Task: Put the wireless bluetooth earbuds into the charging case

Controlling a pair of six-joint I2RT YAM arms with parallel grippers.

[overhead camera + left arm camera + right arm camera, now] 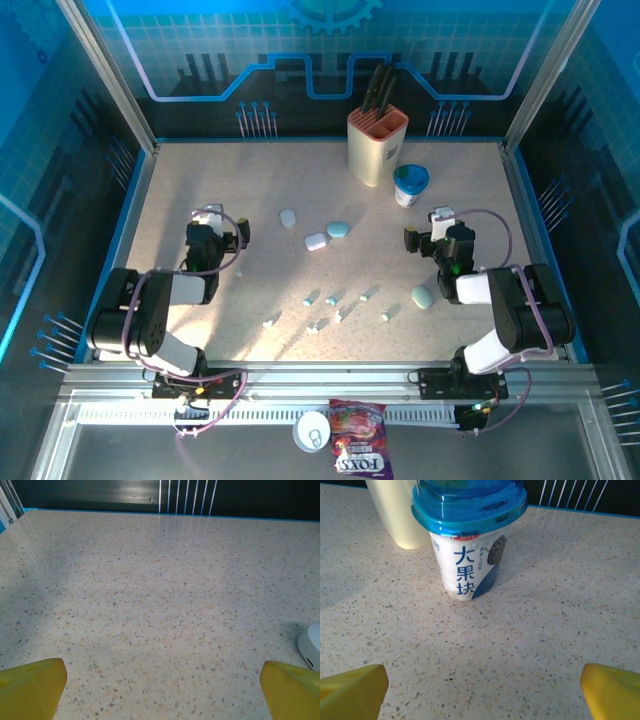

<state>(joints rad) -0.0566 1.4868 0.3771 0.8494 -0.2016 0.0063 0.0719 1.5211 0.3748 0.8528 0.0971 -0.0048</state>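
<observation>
Left of centre on the speckled table (pixel 170 190), left gripper (pixel 162 687) sits low, yellow fingertips (pixel 35 687) spread wide over bare tabletop, pointing at the far wall. White pebble case (pixel 311 647) pokes in at the right edge of the left wrist view, near the right-hand fingertip, apart from it. Moving right in the top view: second white case (pixel 316 241) and blue case (pixel 338 230) lie touching or nearly so, mid-table. Nearer the arms, the wireless bluetooth earbuds (pixel 330 299) are scattered loose on the table between the two arms, white and pale blue, well apart from both grippers and outside any case. Pale teal case (pixel 422 297) lies right of the buds, just beside the right arm. Right gripper (pixel 482 687) is also spread wide over the table. Straight ahead of it stands a yogurt cup (pixel 467 555) with a blue lid, upright, blocking the way forward. Cream knife block (pixel 377 145) stands behind and left of the cup, close to it. Off the table by the near rail lie a white round lid (pixel 312 430) and a candy bag (pixel 358 452).
</observation>
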